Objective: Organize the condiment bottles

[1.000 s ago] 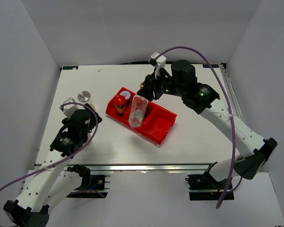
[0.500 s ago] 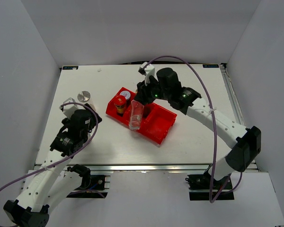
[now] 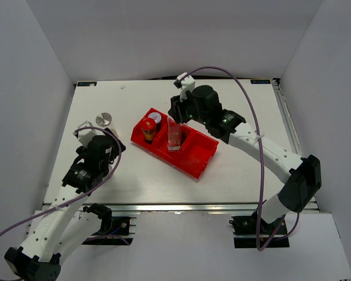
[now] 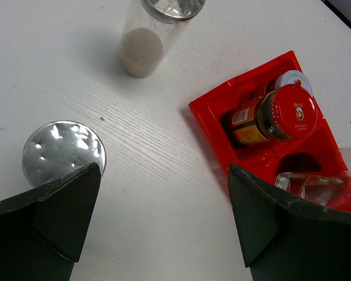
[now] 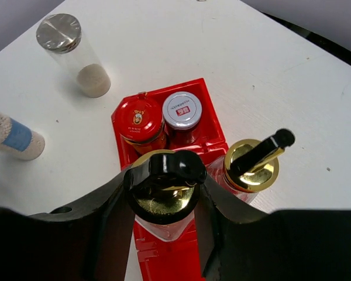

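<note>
Nearest you, the left gripper (image 4: pixel 164 193) hangs with its jaws wide and nothing between them. The risk there is a careless sweep. The low shaker (image 4: pixel 61 153) with the holed silver top sits just beside one finger, and the taller shaker (image 4: pixel 141 50) with pale grains stands a little beyond it on the table (image 4: pixel 181 146), so a sideways move could tip either. Farther out, the bigger risk is at the bin (image 4: pixel 213 114). Your right gripper (image 5: pixel 164 175) is clamped on the gold top of the clear bottle (image 3: pixel 174 137), which stands close to upright in the middle compartment. You cannot tell whether its base rests on the bin floor. Letting go early could topple it toward the red-lidded jar (image 5: pixel 138 117) and the silver-capped jar (image 5: pixel 183 109), which share the next compartment. Opening wide could also clip the second bottle (image 5: pixel 254 167), which is just beside the held one; whether it stands in the bin or on the table cannot be told. The clear bottle looks tall, narrow and smooth, with the bin's red showing through the glass. With its heavy-looking gold cap, it probably tips easily.
</note>
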### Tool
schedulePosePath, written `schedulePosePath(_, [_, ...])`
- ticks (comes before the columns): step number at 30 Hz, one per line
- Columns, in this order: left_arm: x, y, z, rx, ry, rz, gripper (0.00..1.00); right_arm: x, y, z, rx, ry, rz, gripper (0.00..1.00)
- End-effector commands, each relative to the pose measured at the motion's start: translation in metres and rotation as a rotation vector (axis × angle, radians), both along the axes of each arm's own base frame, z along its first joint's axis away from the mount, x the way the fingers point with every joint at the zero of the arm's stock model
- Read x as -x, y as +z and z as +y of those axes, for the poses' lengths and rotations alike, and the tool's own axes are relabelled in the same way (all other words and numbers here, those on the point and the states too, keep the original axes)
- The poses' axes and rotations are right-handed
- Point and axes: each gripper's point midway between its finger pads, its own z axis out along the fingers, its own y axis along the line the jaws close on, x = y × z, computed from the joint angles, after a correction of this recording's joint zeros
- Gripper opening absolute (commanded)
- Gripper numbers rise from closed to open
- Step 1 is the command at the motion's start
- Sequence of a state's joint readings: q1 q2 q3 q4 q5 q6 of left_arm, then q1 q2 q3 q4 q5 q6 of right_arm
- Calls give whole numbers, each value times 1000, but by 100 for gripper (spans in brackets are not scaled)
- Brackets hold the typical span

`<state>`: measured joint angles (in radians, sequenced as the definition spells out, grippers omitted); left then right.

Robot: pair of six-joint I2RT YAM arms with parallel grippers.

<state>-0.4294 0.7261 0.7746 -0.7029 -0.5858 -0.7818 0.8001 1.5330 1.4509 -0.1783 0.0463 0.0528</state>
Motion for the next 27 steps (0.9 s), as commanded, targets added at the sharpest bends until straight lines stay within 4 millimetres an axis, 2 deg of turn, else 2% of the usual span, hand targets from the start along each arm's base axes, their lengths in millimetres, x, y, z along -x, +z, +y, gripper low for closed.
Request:
schedulePosePath(1, [0, -3, 3, -12, 17, 8, 98, -9, 31, 8, -126, -40, -90, 0])
schedulePosePath(3, [0, -4, 3, -11, 18, 9, 98, -8, 25, 8, -149, -46, -82, 0])
schedulePosePath(4, [0, -4, 3, -13, 17, 11, 98, -7, 13, 7, -141, -48, -67, 0])
schedulePosePath(7, [0, -4, 4, -14, 20, 13, 98, -1, 6, 11, -173, -29, -48, 3])
schedulePosePath(10, [0, -5, 4, -17, 20, 17, 98, 7, 3, 15, -187, 1, -26, 29])
schedulePosePath(11, [0, -5, 4, -16, 20, 15, 98, 9, 3, 15, -193, 5, -19, 33])
schedulePosePath(12, [0, -4, 5, -19, 24, 14, 98, 13, 4, 17, -195, 20, -15, 51])
schedulePosePath(13, [0, -4, 5, -17, 25, 14, 98, 17, 3, 18, -195, 29, -10, 56])
schedulePosePath(20, [2, -4, 7, -23, 32, 19, 98, 26, 22, 12, -228, 31, -30, 70])
schedulePosePath(21, [2, -2, 7, -22, 34, 15, 98, 26, 23, 9, -225, 18, -30, 73])
schedulePosePath(22, [2, -1, 8, -24, 39, 12, 98, 25, 25, 7, -227, 9, -34, 83])
schedulePosePath(24, [3, 0, 9, -25, 43, 15, 98, 25, 30, 2, -230, -13, -41, 89])
schedulePosePath(27, [7, -1, 12, -31, 53, 23, 98, 24, 34, -8, -225, -53, -51, 89])
